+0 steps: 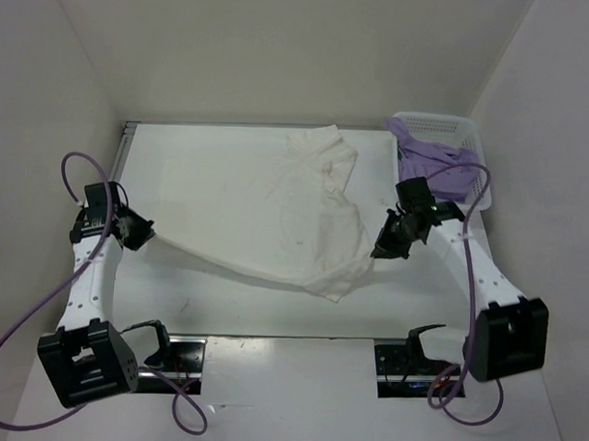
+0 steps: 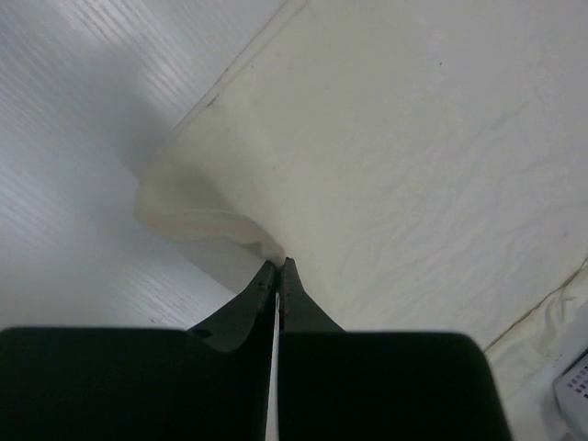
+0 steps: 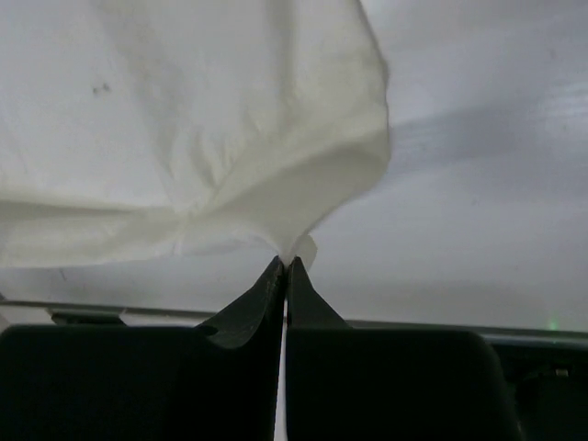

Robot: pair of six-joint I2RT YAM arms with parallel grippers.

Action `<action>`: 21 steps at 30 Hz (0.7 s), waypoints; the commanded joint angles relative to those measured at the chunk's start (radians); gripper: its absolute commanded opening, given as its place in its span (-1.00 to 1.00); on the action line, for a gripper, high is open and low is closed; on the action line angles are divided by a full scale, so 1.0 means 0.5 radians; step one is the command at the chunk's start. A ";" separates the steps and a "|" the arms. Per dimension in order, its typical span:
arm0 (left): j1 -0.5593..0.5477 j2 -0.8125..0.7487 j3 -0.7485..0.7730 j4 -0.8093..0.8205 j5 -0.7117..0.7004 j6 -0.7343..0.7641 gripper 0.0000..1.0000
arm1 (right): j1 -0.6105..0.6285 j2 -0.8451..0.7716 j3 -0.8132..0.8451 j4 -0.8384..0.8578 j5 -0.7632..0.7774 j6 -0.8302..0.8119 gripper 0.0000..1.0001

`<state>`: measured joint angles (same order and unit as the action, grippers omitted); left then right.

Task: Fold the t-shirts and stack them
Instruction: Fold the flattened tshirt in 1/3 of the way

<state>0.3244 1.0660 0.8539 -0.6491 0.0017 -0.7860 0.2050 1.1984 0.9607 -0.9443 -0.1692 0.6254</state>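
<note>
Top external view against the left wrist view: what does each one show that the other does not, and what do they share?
Only the top external view: the whole white t-shirt stretched between both arms, the right claw pinching it, and the lavender t-shirt in the basket. Only the left wrist view: closely, the left claw shut on a cloth edge. Both: the white t-shirt and the left claw.

No readable text or labels.

Left arm extended forward at left, left gripper (image 1: 139, 232) pinched tight on white t-shirt (image 1: 304, 211) edge. Right arm angled inward, right gripper (image 1: 381, 251) clamped on same shirt.
</note>
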 commanded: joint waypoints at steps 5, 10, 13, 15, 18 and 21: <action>0.143 0.432 0.028 0.546 0.125 -0.137 -1.00 | 0.062 0.719 0.680 0.563 0.176 -0.165 -1.00; 0.143 0.779 0.111 0.703 0.061 -0.161 -1.00 | 0.062 1.216 1.145 0.582 0.274 -0.247 -1.00; 0.143 0.944 0.164 0.764 0.024 -0.198 -1.00 | 0.062 1.510 1.400 0.563 0.314 -0.290 -1.00; 0.143 1.058 0.209 0.813 0.024 -0.216 -1.00 | 0.062 1.613 1.502 0.563 0.314 -0.291 -1.00; 0.143 1.135 0.277 0.862 0.024 -0.241 -1.00 | 0.062 1.769 1.762 0.585 0.314 -0.272 -1.00; 0.143 1.218 0.375 0.841 -0.046 -0.241 -0.95 | 0.062 2.082 2.192 0.468 0.295 -0.272 -1.00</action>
<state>0.3904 1.6447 0.9737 -0.2794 0.0227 -0.8951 0.2268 2.1597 1.8664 -0.7467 -0.0418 0.5034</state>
